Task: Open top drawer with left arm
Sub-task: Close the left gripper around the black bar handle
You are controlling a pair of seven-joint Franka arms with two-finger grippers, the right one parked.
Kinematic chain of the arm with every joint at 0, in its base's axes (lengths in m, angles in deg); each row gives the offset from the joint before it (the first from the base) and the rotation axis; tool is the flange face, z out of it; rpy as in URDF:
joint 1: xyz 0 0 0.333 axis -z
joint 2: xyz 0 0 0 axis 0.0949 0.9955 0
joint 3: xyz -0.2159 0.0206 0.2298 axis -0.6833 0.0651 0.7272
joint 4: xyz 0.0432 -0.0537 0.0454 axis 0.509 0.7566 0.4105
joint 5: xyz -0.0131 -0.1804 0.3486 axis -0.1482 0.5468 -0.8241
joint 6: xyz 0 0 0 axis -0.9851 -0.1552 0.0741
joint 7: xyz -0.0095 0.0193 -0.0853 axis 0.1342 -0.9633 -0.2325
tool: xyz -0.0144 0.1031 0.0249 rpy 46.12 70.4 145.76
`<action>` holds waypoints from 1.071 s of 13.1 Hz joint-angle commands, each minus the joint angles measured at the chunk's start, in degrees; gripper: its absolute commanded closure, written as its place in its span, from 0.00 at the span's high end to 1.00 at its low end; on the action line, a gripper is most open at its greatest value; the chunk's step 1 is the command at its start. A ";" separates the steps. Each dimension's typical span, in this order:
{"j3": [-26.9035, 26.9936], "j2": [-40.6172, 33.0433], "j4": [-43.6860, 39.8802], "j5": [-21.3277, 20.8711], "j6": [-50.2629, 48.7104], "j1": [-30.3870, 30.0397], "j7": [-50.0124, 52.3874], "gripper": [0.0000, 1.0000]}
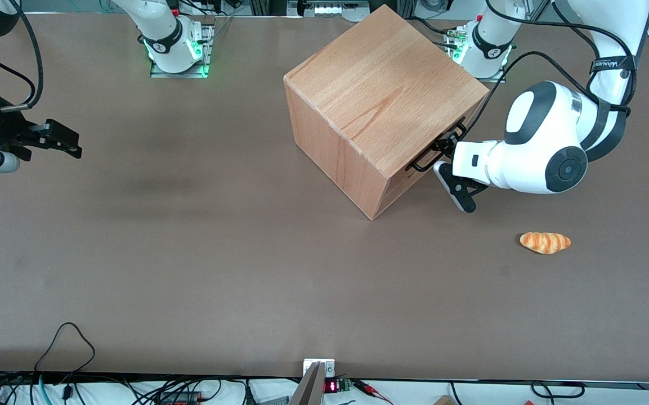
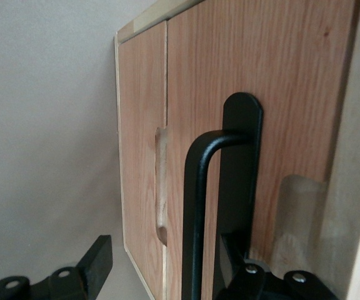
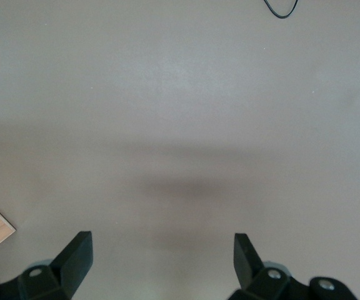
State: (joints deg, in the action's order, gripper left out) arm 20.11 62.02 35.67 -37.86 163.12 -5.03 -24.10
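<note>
Right now the wooden cube cabinet (image 1: 377, 101) stands turned at an angle on the brown counter (image 1: 189, 270), one bottom corner pointing toward the front camera and its drawer face turned toward the working arm's end of the counter. Along the upper edge of that face sits the top drawer (image 1: 452, 135), its front flush with the cabinet body and its thin black wire handle (image 1: 435, 146) standing proud of the wood. The left arm (image 1: 544, 149) reaches in steeply downward from the working arm's end, and its end effector (image 1: 447, 160) is at the handle. In the left wrist view the fingers are spread wide: one finger (image 2: 242, 187) lies flat against the drawer front inside the loop of the handle (image 2: 195, 206), and the other finger (image 2: 95, 262) hangs clear of the wood over the counter, so the bar sits between them without being pinched. The seam below the top drawer (image 2: 249, 69) runs straight to a finger notch (image 2: 161, 187) cut in the panel beside it. A small striped bread roll (image 1: 545, 242) lies on the counter nearer the front camera than the arm, well apart from the cabinet. Bare counter stretches from the cabinet's drawer face out toward the working arm's end.
</note>
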 commanded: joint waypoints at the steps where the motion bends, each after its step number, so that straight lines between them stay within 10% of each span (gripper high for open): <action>1: -0.16 -2.33 3.21 0.16 1.62 -0.15 -1.21 0.73; 14: 0.10 -2.59 4.54 -2.12 4.09 -0.94 -1.03 0.64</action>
State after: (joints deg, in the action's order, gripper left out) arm 20.17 61.07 38.49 -38.58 165.87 -5.33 -24.12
